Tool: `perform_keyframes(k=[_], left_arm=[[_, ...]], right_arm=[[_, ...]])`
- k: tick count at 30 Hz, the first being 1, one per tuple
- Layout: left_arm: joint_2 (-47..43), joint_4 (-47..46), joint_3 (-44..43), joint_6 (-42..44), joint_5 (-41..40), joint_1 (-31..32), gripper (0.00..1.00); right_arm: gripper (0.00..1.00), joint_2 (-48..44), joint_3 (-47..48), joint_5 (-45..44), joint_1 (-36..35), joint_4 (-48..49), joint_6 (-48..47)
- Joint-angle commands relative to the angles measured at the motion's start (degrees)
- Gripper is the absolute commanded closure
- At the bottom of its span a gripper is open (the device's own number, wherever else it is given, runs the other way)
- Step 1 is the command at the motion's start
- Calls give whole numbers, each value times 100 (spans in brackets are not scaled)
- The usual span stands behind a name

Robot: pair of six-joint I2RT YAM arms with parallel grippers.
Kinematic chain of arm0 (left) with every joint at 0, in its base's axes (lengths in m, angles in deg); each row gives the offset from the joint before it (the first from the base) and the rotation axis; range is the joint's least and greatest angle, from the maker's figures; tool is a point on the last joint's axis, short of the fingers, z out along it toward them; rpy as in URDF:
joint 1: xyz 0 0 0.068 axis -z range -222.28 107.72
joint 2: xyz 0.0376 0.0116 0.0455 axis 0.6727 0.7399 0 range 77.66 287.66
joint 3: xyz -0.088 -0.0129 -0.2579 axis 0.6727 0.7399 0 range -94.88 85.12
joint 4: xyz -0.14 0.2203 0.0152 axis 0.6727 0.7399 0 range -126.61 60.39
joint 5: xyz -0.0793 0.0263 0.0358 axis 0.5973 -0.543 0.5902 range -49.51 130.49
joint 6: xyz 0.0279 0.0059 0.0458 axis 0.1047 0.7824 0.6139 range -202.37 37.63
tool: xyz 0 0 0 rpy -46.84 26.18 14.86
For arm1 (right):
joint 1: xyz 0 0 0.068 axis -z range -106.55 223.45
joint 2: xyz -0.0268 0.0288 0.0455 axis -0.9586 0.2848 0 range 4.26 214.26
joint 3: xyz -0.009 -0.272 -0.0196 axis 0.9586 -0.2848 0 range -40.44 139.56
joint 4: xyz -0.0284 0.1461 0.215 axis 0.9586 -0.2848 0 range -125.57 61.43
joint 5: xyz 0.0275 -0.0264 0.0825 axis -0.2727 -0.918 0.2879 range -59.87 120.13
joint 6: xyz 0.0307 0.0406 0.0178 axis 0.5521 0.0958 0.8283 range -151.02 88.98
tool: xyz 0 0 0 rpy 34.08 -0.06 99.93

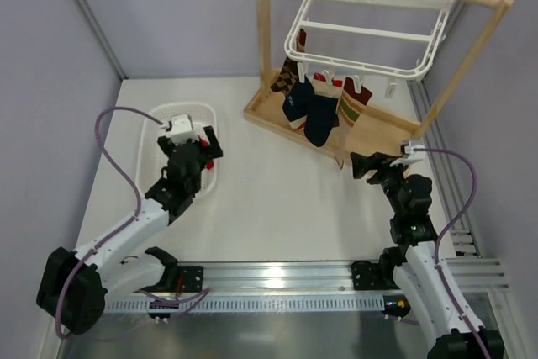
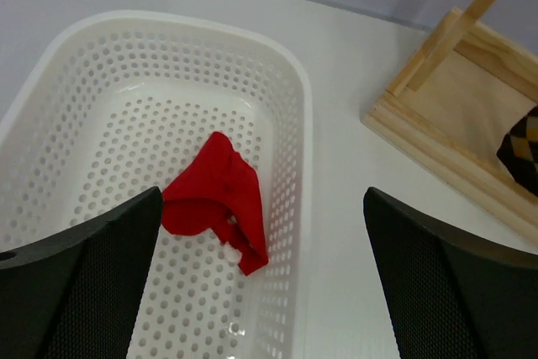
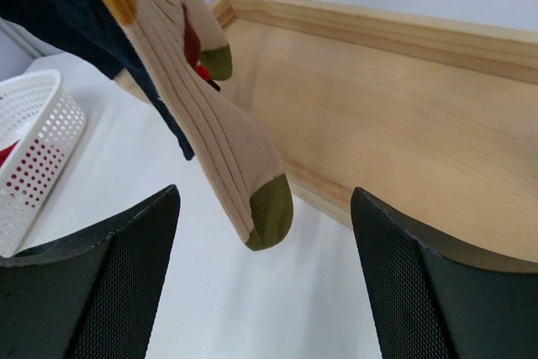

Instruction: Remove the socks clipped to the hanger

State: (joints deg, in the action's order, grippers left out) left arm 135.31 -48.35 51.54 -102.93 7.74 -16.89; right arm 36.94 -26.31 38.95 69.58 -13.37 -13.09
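Over the white basket, the left gripper hangs with jaws spread wide and empty; the red sock lies inside it. By the wooden stand, the right gripper is open, facing a cream sock, apparently not touching; the other socks hang clipped to the hanger

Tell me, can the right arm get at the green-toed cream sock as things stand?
Probably yes: the right tool is open and the cream sock hangs just ahead of it, nothing between; the wooden base lies behind.
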Motion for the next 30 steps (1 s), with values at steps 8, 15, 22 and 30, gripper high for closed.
perform_keyframes(k=[8,15,22,30], left_arm=[[1107,-1196,-228,236,-215,1785,0],[1678,-1585,-421,201,243,2444,0],[2171,-1743,-649,219,234,2770,0],[2646,-1822,-1097,254,120,3200,0]], right_arm=[[17,52,722,542,19,958,0],[19,1063,1505,981,10,1511,78],[24,1810,1891,1192,10,1872,114],[51,2444,2094,1403,19,2267,132]])
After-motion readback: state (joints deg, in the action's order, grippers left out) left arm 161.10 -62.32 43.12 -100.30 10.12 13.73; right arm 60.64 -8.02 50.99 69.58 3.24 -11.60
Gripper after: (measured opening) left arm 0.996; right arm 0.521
